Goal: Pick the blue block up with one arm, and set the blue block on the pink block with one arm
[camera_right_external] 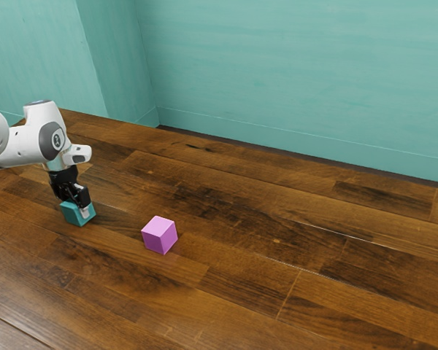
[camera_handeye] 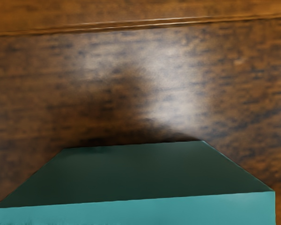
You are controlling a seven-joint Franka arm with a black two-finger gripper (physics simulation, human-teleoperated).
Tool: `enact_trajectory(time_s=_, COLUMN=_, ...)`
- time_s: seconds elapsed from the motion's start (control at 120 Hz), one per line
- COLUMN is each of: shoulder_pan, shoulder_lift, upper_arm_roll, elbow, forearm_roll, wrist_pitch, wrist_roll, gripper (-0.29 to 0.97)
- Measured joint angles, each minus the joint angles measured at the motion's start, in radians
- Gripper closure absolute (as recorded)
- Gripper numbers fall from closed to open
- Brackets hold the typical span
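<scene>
The blue block (camera_right_external: 79,214) is a teal cube on the wooden table top at the exterior view's left. My black gripper (camera_right_external: 74,200) is lowered over it from above, with both fingers against its sides, shut on the block. In the wrist view the blue block (camera_handeye: 136,180) sits large right under my hand, its dark side face and a strip of its lighter top showing. The pink block (camera_right_external: 159,235) stands on the table to the right of the blue block, a little nearer the camera, about two block widths away and untouched.
The dark wooden table top (camera_right_external: 277,240) stretches wide toward the exterior view's right. Teal walls (camera_right_external: 292,73) stand behind it, with a corner at the upper left. My white arm (camera_right_external: 29,138) comes in from the left edge.
</scene>
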Motion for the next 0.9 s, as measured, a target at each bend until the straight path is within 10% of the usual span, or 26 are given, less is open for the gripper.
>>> enact_trajectory(time_s=0.317, shoulder_pan=-0.001, shoulder_lift=-0.104, upper_arm_roll=-0.014, elbow=-0.066, forearm_roll=-0.001, wrist_pitch=-0.005, wrist_roll=-0.005, gripper=0.28)
enact_trajectory(time_s=0.9, shoulder_pan=-0.006, shoulder_lift=-0.326, upper_arm_roll=-0.286, elbow=-0.277, forearm_roll=0.058, wrist_pitch=-0.014, wrist_roll=-0.243, gripper=0.28)
